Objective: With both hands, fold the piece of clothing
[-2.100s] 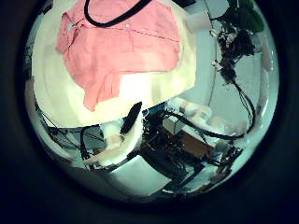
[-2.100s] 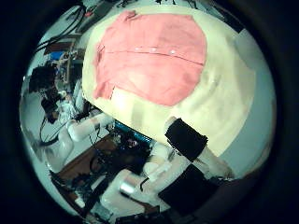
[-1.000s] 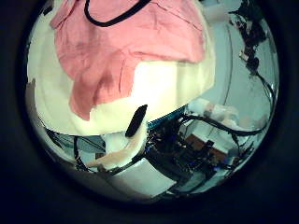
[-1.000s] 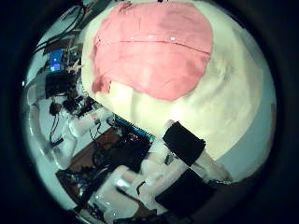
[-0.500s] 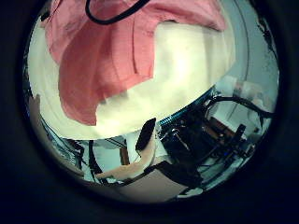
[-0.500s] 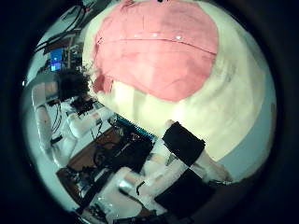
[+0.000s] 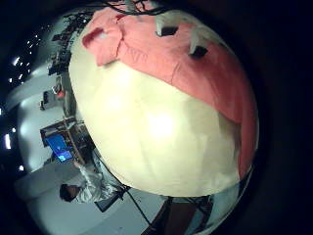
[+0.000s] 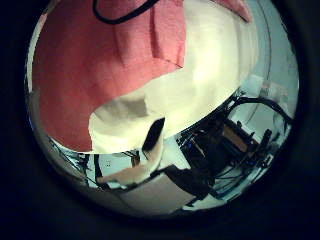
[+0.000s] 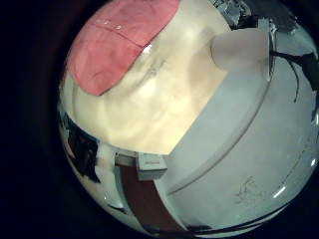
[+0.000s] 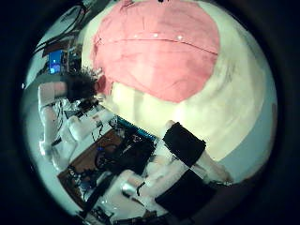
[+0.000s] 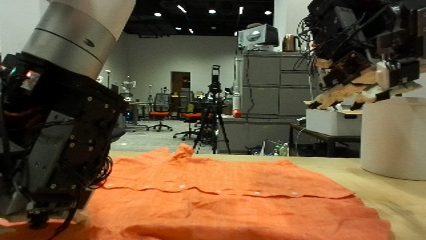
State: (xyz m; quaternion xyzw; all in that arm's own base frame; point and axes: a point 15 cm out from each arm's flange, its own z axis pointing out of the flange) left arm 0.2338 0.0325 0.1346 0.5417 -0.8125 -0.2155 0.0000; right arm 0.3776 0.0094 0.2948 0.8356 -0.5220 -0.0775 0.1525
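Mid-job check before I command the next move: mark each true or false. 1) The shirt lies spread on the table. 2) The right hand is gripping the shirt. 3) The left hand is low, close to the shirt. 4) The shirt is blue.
1) True. The shirt lies spread on the table.
2) False. The right hand hangs in the air above the table, apart from the shirt, and holds nothing.
3) True. The left hand is down at the shirt's near edge, and cloth fills much of its palm views.
4) False. The shirt is orange.
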